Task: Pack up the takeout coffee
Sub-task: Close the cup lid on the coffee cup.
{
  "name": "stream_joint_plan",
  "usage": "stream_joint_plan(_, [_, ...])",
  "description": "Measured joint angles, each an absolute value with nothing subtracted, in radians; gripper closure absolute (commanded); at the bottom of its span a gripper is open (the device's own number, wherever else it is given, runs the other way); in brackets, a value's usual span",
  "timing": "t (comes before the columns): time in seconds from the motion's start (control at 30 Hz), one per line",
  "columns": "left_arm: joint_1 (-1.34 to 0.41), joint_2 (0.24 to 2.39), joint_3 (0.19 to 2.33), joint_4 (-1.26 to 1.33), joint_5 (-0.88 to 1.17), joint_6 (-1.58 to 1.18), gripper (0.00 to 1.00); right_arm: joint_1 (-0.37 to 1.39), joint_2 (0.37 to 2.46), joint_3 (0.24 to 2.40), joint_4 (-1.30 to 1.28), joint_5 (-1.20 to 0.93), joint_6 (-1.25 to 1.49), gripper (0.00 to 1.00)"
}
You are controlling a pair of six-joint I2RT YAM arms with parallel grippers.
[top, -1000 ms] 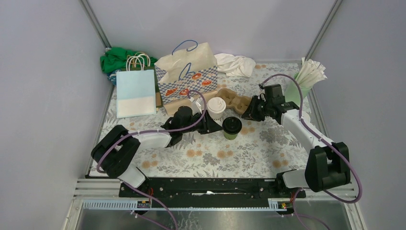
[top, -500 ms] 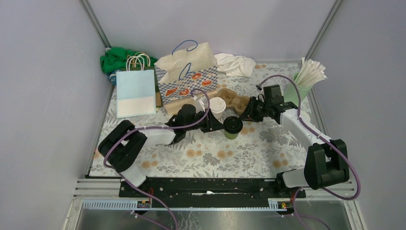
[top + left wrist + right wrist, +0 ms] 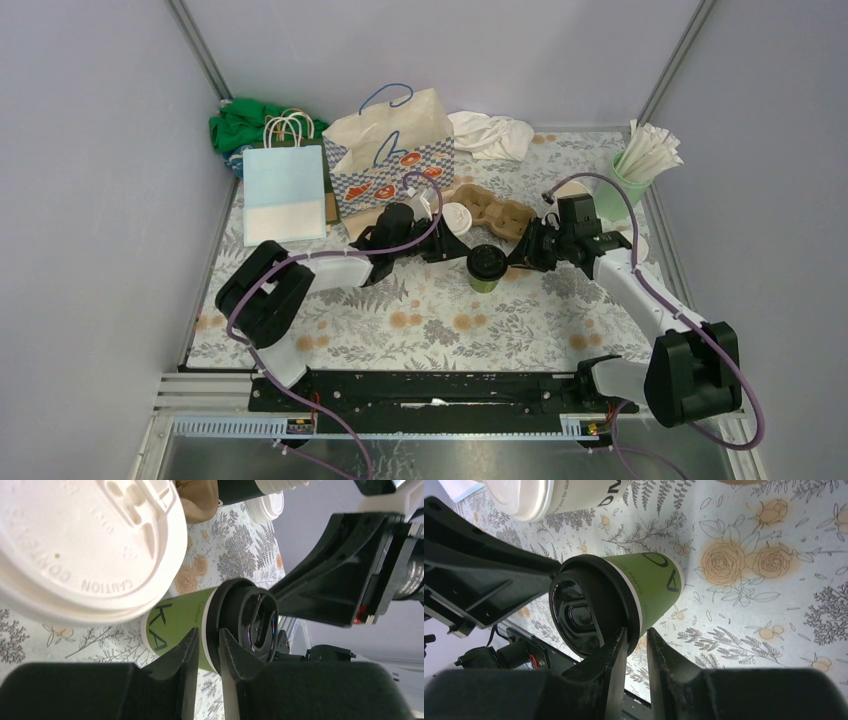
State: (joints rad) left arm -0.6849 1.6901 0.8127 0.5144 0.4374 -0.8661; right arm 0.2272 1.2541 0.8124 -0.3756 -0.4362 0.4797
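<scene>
A green takeout coffee cup point(image 3: 485, 268) with a black lid point(image 3: 250, 620) stands on the flowered tablecloth. My left gripper point(image 3: 455, 250) reaches it from the left and my right gripper point(image 3: 515, 258) from the right. In the left wrist view the left gripper point(image 3: 208, 632) is open by a narrow gap, its tips on either side of the lid's rim. The right gripper point(image 3: 636, 632) is also narrowly open at the rim of the green cup point(image 3: 649, 580), with cloth showing between rim and finger. A cream cup with a white lid point(image 3: 457, 220) stands beside the brown cup carrier point(image 3: 497, 210).
A light blue paper bag point(image 3: 285, 195) and a patterned paper bag point(image 3: 390, 155) stand at the back left. Green cloth point(image 3: 245, 125) and white cloth point(image 3: 490, 135) lie behind. A mint tumbler of straws point(image 3: 635, 165) is at the back right. A loose white lid point(image 3: 267, 506) lies on the cloth.
My left gripper has shifted only a little, still at the left of the green cup. My right gripper has also shifted only a little, still at the cup's other side.
</scene>
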Motion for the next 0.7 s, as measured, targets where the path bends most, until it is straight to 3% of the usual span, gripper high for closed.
stream_joint_plan(0.7, [-0.657, 1.649, 0.861, 0.389, 0.433, -0.790, 0.69, 0.227, 1.163, 0.813, -0.437, -0.402, 0.494, 0.68])
